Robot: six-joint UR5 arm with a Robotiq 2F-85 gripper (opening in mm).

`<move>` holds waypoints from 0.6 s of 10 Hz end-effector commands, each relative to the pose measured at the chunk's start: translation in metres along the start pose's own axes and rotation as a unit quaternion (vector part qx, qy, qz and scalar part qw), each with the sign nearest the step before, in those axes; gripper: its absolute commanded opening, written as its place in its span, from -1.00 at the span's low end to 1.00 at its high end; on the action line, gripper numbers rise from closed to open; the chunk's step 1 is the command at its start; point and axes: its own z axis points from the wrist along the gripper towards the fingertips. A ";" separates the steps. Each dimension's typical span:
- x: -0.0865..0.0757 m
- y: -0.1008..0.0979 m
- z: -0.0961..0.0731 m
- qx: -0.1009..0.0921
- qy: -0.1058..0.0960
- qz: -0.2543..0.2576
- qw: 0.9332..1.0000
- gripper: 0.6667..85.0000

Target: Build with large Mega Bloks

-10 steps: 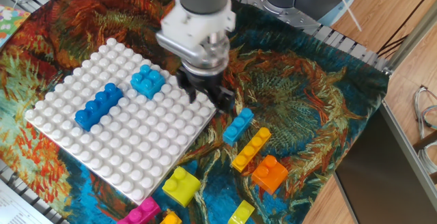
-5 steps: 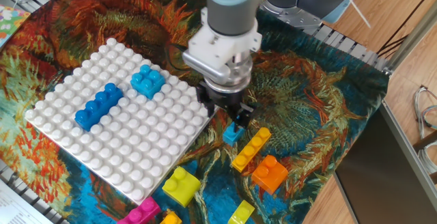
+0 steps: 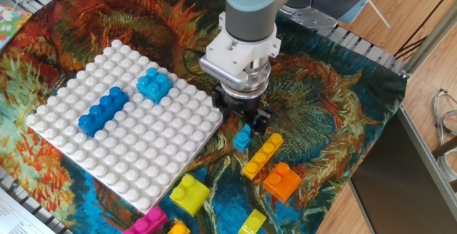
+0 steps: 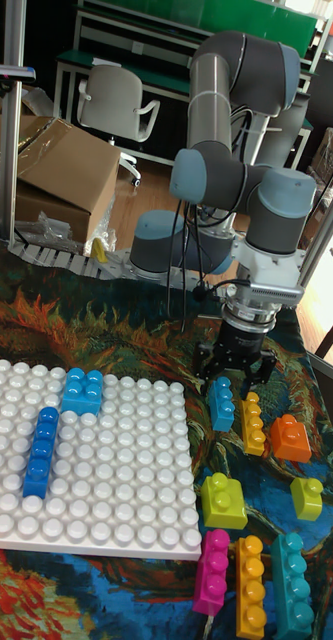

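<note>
Two spread fingers of the tool (image 4: 234, 378) are hovering above the light blue brick (image 4: 222, 402) beside the baseplate (image 4: 116, 490), needing centring before closing squarely on its sides.

Fixed view: high, close, angled down across the white baseplate (image 3: 125, 130) at 9 o'clock; tall fixed view: lower, looking down from above the table, facing the arm's base (image 4: 171, 250) at 12 o'clock; both share baseplate and patterned cloth (image 3: 314, 98).
</note>
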 end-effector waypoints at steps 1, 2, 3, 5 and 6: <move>0.009 0.009 0.005 -0.017 -0.007 0.018 1.000 0.59; 0.011 0.018 0.006 -0.021 -0.010 0.026 0.999 0.59; 0.014 0.021 0.008 -0.011 -0.012 0.033 0.999 0.55; 0.016 0.021 0.012 -0.009 -0.014 0.033 0.999 0.50; 0.017 0.017 0.014 -0.007 -0.016 0.027 0.999 0.49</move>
